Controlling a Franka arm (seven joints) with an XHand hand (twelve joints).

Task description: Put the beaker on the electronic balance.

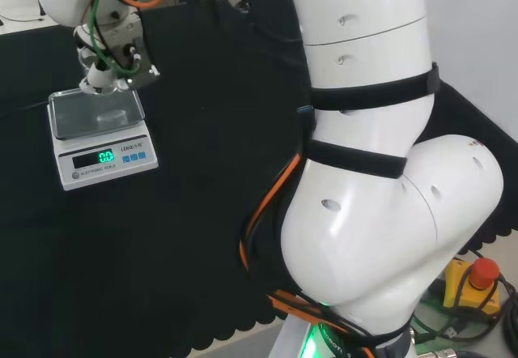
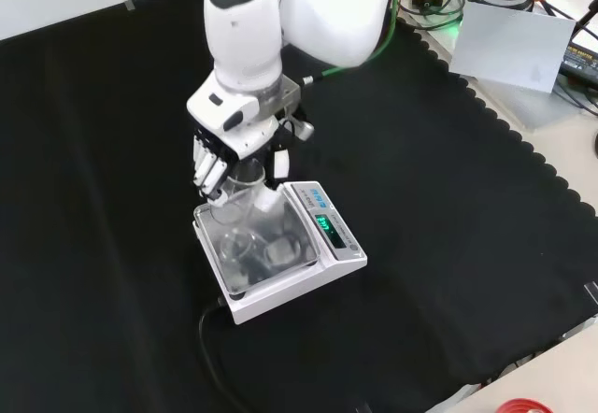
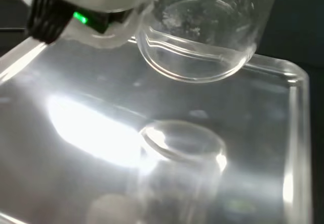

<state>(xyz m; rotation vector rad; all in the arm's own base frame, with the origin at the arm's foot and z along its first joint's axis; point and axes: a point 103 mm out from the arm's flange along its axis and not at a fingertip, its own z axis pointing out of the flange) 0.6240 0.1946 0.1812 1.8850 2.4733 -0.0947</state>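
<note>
- Beaker (image 2: 235, 209) of clear glass hangs just over the electronic balance (image 2: 278, 256), its base above the steel pan; the wrist view shows its reflection below it.
- Hand (image 2: 227, 159) has its fingers curled round the beaker's upper part.
- Transport looks nearly done; lowering and release remain.
- Whether the base already touches the pan is hard to tell.
</note>
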